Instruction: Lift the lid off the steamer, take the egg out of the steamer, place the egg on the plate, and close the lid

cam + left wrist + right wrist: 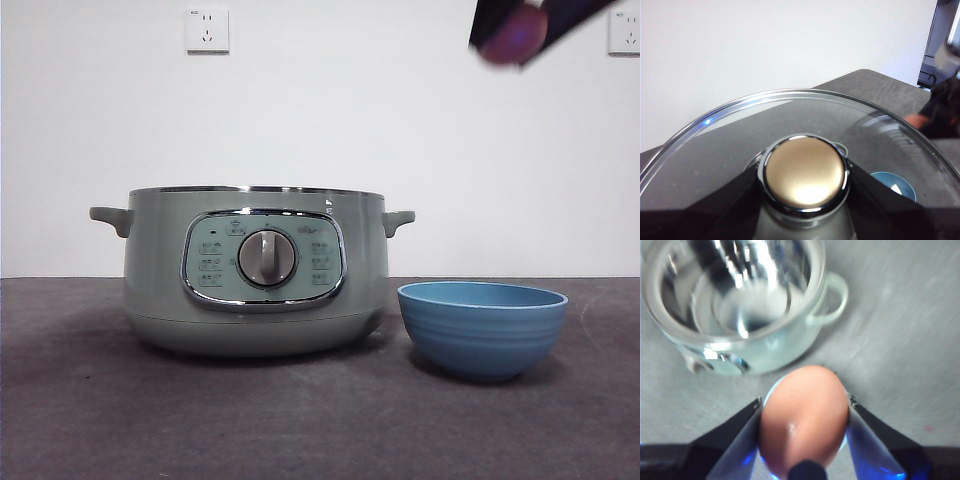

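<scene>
White wall and a grey table (300,420) frame the work. My right pincer (804,432) is clamped on the egg (804,427), carried high above the blue plate (482,325), which peeks out as a rim directly beneath the egg. The open steamer (255,280) sits off to one side below. My left pincer (805,175) grips the knob of the lid (790,107), held aloft out of the way. I judge the best move is a slow, straight descent, though blur makes centring hard to confirm, releasing only once the egg is low inside the plate.
</scene>
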Available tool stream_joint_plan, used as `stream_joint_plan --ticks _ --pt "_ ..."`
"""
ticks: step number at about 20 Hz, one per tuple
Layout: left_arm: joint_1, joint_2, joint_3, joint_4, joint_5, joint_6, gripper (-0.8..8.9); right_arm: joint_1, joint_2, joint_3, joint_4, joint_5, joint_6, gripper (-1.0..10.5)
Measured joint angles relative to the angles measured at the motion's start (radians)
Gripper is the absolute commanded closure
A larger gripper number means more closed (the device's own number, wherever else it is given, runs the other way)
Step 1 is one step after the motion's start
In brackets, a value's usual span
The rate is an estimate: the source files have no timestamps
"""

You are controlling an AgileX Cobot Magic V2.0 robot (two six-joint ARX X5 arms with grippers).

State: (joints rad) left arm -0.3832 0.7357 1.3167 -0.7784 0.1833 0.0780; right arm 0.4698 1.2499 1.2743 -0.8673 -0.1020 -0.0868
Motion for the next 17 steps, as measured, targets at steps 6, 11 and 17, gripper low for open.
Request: stream_joint_plan --ticks 6,11,17 --pt "0.0 0.0 0.0 -0.014 0.002 0.0 8.22 0.0 0.06 -0.254 0.245 -0.042 0.009 9.6" --pt "0.0 0.0 0.0 -0.031 0.002 0.0 8.22 0.001 0.19 -0.301 0.359 -0.055 0.012 9.6" --pt "0.0 0.0 0.0 -0.031 0.002 0.0 8.22 0.002 0.348 -0.301 0.401 -0.055 0.012 9.6"
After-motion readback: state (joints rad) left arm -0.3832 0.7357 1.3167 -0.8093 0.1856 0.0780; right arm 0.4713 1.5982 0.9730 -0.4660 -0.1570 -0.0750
